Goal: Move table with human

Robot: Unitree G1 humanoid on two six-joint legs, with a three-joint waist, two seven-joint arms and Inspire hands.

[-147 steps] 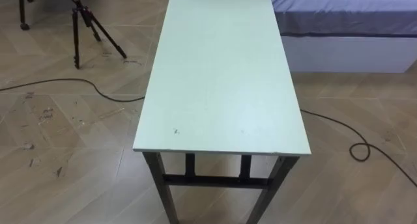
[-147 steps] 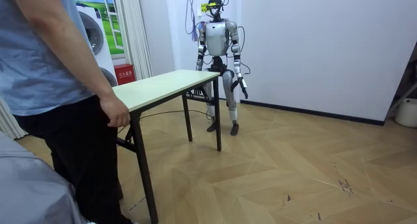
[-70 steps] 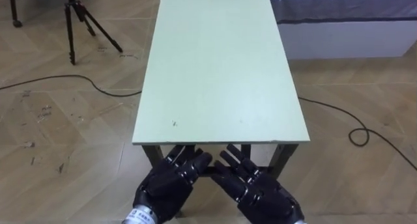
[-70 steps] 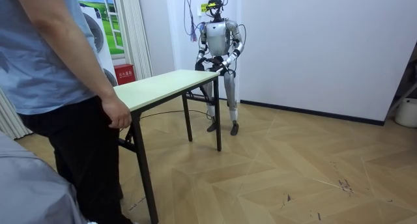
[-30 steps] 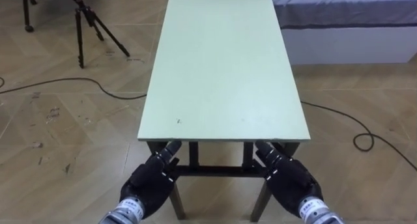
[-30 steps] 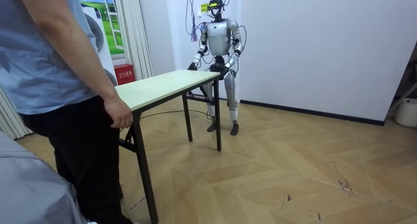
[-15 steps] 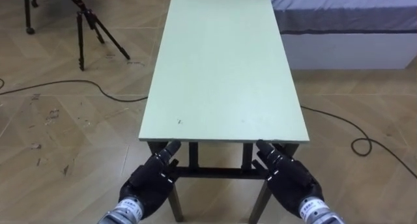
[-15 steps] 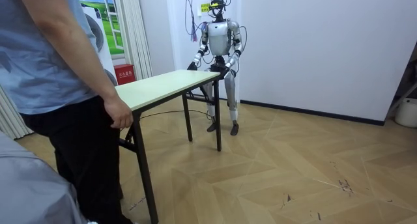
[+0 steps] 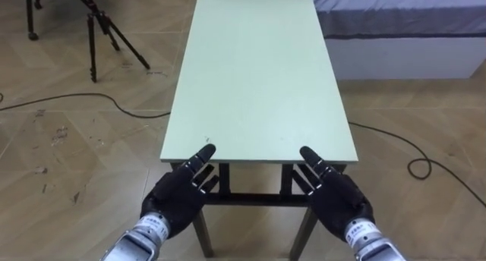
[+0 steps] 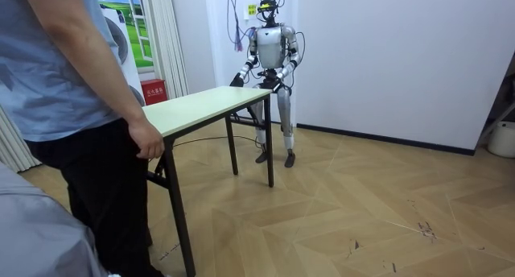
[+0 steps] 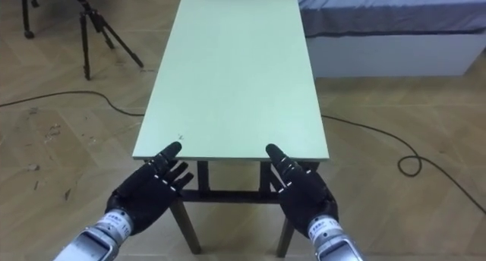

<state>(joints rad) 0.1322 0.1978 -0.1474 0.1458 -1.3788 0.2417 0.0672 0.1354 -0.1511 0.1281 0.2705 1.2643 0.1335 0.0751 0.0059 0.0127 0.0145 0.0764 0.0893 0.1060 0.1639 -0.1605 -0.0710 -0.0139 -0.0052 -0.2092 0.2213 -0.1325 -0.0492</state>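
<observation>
table (image 9: 258, 71) near end: left hand (image 9: 181, 194), right hand (image 9: 334, 194) outstretched, fingers straight

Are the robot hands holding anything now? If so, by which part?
Nothing is gripped. The left robot hand and right robot hand are open, fingers straight, reaching to the near short edge of the table; contact cannot be told.

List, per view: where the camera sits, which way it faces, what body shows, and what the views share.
Left eye view: on the robot's head, looking down along the table; left hand and right hand, fingers straight, at its near end.
Right eye view: just beside it, same scene, same hands.
Room view: near the table's far end, facing the standing robot; a person stands there, hand at the edge.
Shared: the table.
</observation>
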